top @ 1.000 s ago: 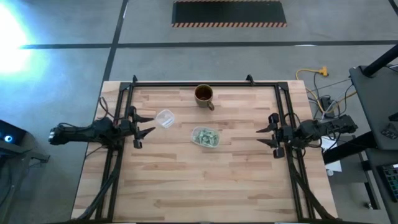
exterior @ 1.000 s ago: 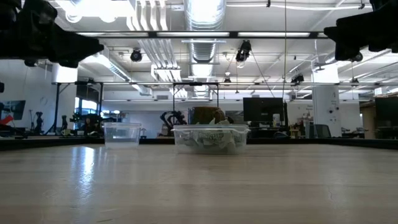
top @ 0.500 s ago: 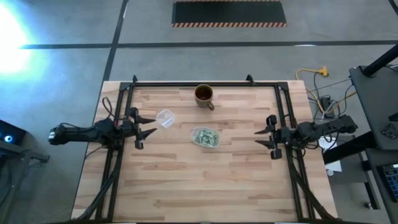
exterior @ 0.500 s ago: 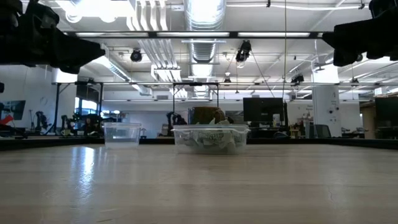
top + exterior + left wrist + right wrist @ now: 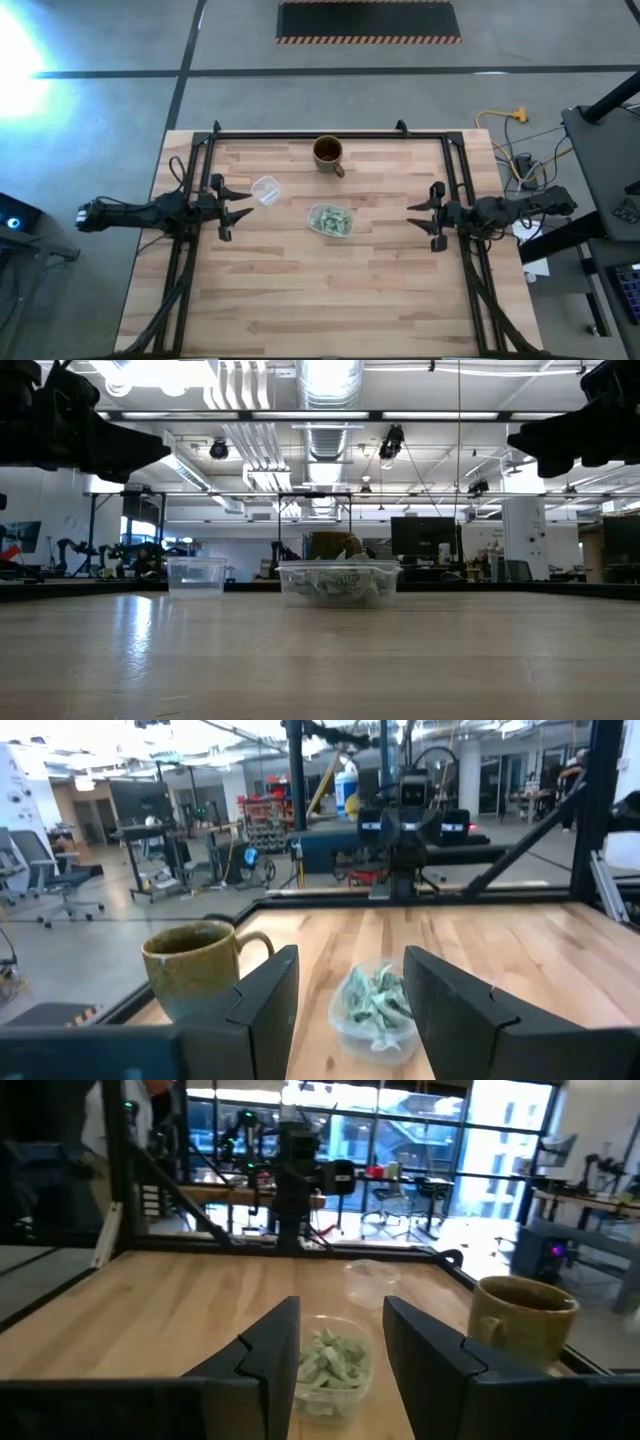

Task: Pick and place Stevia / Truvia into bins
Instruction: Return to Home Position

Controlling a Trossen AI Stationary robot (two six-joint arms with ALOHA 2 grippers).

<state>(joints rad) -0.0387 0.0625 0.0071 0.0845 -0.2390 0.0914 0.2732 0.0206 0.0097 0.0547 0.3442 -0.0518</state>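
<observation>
The pale green-and-white Stevia sachets [image 5: 331,220] lie heaped in a clear shallow tub [image 5: 317,228] near the table's middle. The low view also shows the tub [image 5: 338,582]. My left gripper [image 5: 250,202] hovers open above the table, left of the tub, and its wrist view frames the sachets [image 5: 375,998] between its fingers. My right gripper [image 5: 407,215] hovers open to the right of the tub, with the sachets [image 5: 328,1355] ahead of it. Both grippers hang well above the tabletop in the low view.
A smaller clear cup [image 5: 265,190] stands left of and beyond the tub, close to my left gripper. A brown mug [image 5: 328,152] stands near the table's far edge. Dark frame rails [image 5: 458,180] run along both sides and the far edge. Bare wood lies toward the near edge.
My right gripper has crept a little toward the table's left, closer to the tub, staying open and sinking slightly. The tub, cup and mug have stayed where they were.
</observation>
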